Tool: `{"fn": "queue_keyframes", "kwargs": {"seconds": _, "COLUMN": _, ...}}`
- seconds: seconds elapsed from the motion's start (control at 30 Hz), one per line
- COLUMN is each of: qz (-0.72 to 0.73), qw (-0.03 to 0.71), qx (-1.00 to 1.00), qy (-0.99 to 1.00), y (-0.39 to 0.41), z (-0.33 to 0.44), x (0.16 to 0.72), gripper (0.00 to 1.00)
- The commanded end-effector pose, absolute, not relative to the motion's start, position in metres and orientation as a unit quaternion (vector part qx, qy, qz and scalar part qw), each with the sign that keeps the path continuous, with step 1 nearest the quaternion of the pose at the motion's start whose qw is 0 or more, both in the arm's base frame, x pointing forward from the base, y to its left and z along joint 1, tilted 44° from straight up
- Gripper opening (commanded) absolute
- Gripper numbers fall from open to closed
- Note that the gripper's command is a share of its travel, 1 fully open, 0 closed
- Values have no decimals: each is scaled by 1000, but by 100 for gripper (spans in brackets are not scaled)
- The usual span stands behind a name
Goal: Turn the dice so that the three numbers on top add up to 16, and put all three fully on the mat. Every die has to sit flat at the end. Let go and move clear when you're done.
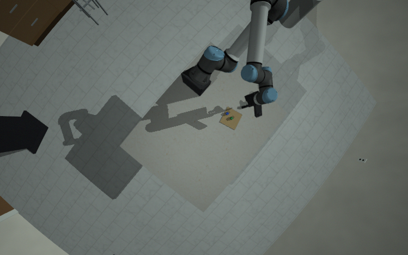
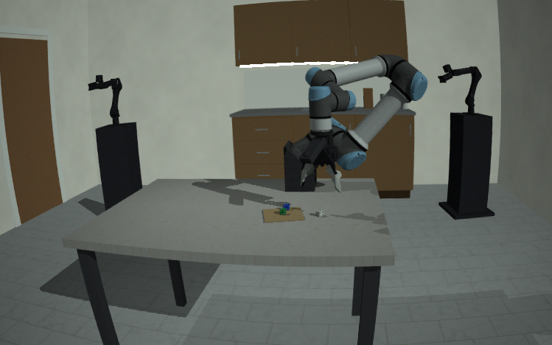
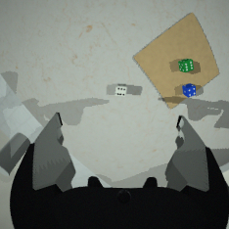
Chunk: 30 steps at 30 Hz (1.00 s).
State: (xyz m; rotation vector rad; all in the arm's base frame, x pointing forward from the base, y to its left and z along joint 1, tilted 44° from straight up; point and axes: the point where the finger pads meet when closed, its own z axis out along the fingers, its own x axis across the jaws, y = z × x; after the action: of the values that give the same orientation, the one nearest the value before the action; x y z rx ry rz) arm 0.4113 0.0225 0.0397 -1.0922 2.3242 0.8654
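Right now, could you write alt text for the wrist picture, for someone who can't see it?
A white die sits on the pale table, off the tan mat where a green die and a blue die lie. Below them in the picture, the tool stands wide open, with nothing between its fingers.

One bench (image 1: 192, 164) (image 2: 208, 231) (image 3: 98, 39), one mat (image 1: 230, 123) (image 2: 271, 216) (image 3: 166, 59), three dice: by wrist view, one green die (image 1: 231, 118) (image 2: 282, 211) (image 3: 186, 65) toward the mat's three o'clock, one blue die (image 1: 227, 113) (image 2: 286, 206) (image 3: 189, 90) toward five, one white die (image 2: 319, 213) (image 3: 120, 90) toward eight.
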Motion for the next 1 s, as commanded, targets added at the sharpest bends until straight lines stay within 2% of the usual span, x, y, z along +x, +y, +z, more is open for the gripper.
{"fn": "queue_keyframes", "kwargs": {"seconds": 0.0, "qz": 317, "qw": 204, "qx": -367, "qy": 850, "y": 22, "z": 39, "x": 411, "gripper": 100}}
{"fn": "queue_keyframes", "kwargs": {"seconds": 0.9, "qz": 324, "qw": 193, "qx": -338, "qy": 862, "y": 22, "z": 38, "x": 409, "gripper": 100}}
{"fn": "queue_keyframes", "kwargs": {"seconds": 0.93, "qz": 324, "qw": 193, "qx": -338, "qy": 862, "y": 22, "z": 38, "x": 409, "gripper": 21}}
{"fn": "queue_keyframes", "kwargs": {"seconds": 0.97, "qz": 324, "qw": 193, "qx": -338, "qy": 862, "y": 22, "z": 38, "x": 409, "gripper": 21}}
